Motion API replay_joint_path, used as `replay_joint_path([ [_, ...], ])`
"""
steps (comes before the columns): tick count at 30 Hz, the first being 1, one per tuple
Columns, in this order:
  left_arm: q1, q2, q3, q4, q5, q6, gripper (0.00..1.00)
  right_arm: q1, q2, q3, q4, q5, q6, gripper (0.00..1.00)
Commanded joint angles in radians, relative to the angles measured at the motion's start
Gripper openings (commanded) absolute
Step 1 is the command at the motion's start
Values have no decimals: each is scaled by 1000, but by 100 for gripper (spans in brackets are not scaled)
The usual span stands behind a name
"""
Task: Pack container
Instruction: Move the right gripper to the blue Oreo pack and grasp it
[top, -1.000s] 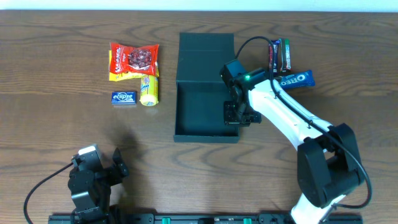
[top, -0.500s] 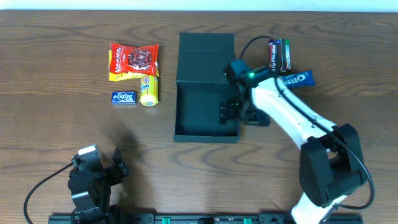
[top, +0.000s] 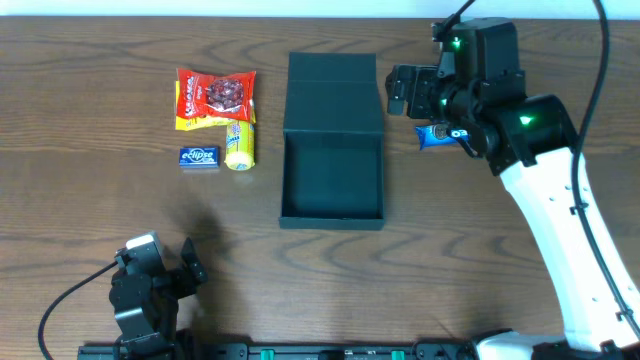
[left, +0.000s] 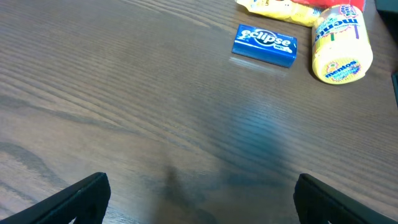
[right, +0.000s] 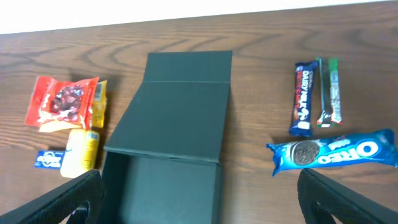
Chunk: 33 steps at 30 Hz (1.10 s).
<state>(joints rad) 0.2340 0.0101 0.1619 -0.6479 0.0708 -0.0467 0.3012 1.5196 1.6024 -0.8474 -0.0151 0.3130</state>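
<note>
Dark teal-black cardboard marks the container (top: 332, 185), which sits at the middle of my overhead view on the wood-grain table (top: 80, 100). Its hinged lid (top: 331, 85) is folded back flat toward the top of the frame, and the box lies open to the camera. My right gripper (top: 403, 92) hangs in the upper right of the overhead view, just right of the lid. From the right wrist camera its two fingers (right: 74, 193) stand far apart at the lower corners, with nothing between them but the box below. In that view an Oreo pack (right: 333, 151) lies at the right, well apart from the container. Above it a Dairy Milk bar (right: 302, 98) and a green-striped bar (right: 328, 92) lie side by side. My left gripper (top: 190, 262) rests in the lower left of the overhead view, clear of everything. The left wrist camera shows its fingers (left: 84, 196) spread wide over bare wood, holding nothing. In the upper left of the overhead frame, left of the container, I see a red snack bag (top: 215, 92) lying over a yellow packet (top: 188, 120). Just below them a yellow Mentos roll (top: 239, 145) lies just beside a blue Eclipse gum box (top: 200, 156).
</note>
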Motion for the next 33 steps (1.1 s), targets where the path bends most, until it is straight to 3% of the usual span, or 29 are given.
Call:
replay_joint_path([
  [1,2,-7,-5,-7,-8,18,95,-8,16,-11,15,64,-83,99],
  [4,2,-6,-5,-7,-8,18,95,-15,39,-21,36,145,-69,99],
  [7,2,-6,-5,-7,-8,18,95,-57,92,-21,19,180,83,99],
  [10,2,-6,-5,-7,-8,18,95,-137,197,-21,-15,126,310,98],
  [12,2,-6,-5,-7,-8,18,95,-180,254,-21,-32,79,422,89],
  [18,2,-6,-5,-7,-8,18,96,-264,427,-20,-32,-49,640,85],
  [26,2,-6,-5,-7,-8,18,96,-268,494,-20,-19,-61,829,85],
  [33,2,-6,-5,-7,-8,18,95,-277,567,-20,4,-80,861,83],
])
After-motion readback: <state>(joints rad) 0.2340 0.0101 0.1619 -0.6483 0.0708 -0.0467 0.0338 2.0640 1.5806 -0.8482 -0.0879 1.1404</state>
